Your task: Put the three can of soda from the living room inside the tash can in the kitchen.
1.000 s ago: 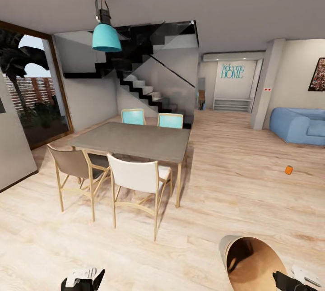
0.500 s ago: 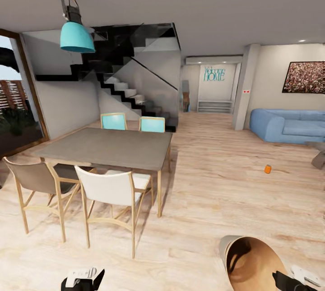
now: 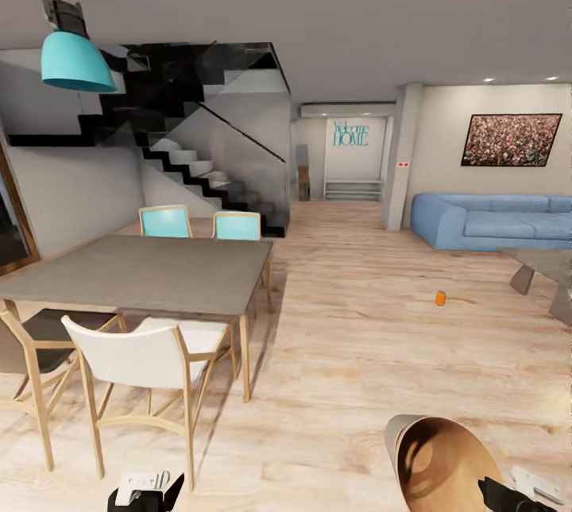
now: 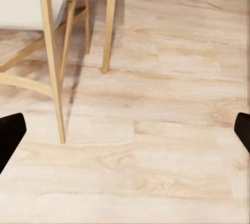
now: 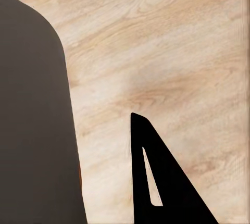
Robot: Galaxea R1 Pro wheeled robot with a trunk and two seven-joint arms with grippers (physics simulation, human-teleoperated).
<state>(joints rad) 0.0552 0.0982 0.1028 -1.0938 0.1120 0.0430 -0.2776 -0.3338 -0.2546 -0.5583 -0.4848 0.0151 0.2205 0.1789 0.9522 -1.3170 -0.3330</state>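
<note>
An orange soda can (image 3: 440, 298) stands alone on the wood floor of the living room, in front of the blue sofa (image 3: 492, 220) and beside a low grey table (image 3: 546, 267). It is well apart from the robot, across open floor.

The bin (image 3: 441, 466), pale outside and coppery inside, is tilted so its open mouth faces up and back toward the robot at the lower edge of the head view. The right gripper (image 3: 508, 494) sits against the bin's rim, and in the right wrist view a dark wall runs alongside one black finger (image 5: 156, 182), so the gripper appears clamped on the rim, probably to carry the bin toward the can rather than the can toward it.

The left gripper (image 3: 147, 490) hangs well above the floor, its two dark fingertips (image 4: 10, 135) spread wide with nothing between them, likely kept free for picking up.

To the robot's left are a grey dining table (image 3: 151, 274), wooden chairs (image 3: 139, 361) and a teal hanging lamp (image 3: 75, 59).
</note>
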